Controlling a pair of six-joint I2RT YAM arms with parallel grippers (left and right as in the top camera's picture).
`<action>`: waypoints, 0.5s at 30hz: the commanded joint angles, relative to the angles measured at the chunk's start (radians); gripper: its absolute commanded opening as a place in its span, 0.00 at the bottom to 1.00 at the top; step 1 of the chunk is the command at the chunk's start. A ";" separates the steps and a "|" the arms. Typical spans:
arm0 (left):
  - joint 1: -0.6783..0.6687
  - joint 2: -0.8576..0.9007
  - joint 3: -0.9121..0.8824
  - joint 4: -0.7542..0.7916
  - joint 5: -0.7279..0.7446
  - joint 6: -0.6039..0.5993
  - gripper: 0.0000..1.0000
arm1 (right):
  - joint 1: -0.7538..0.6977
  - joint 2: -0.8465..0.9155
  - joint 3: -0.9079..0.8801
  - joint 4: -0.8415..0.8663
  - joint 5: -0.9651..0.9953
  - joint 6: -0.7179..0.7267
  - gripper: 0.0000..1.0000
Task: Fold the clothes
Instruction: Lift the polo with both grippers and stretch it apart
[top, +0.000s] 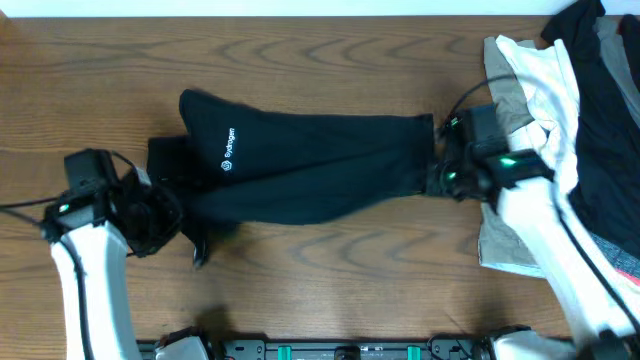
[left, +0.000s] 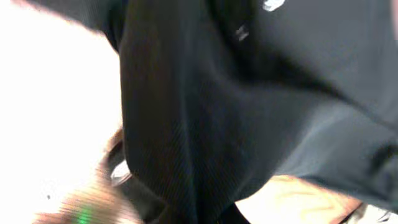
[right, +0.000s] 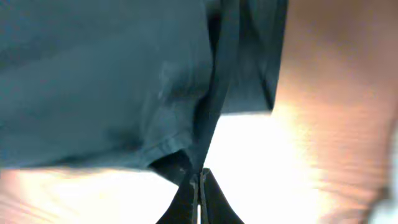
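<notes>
A black T-shirt (top: 310, 165) with a small white logo lies stretched across the middle of the wooden table. My left gripper (top: 160, 215) is at its left end, and in the left wrist view the black cloth (left: 205, 124) fills the frame and covers the fingers. My right gripper (top: 440, 165) is at the shirt's right end. In the right wrist view its fingers (right: 200, 180) are shut on a thin edge of the shirt (right: 124, 81), lifted off the table.
A heap of other clothes, white (top: 540, 90) and dark (top: 605, 110), lies at the right side of the table under and behind my right arm. Bare wood shows in front of and behind the shirt.
</notes>
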 joint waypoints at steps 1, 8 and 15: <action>-0.003 -0.066 0.079 -0.042 0.008 0.018 0.06 | -0.009 -0.123 0.079 -0.047 0.063 -0.031 0.01; -0.003 -0.111 0.161 -0.102 0.052 0.026 0.06 | -0.016 -0.252 0.113 -0.152 0.085 -0.034 0.01; -0.002 -0.113 0.207 -0.146 0.052 0.029 0.06 | -0.016 -0.335 0.114 -0.222 0.138 -0.034 0.02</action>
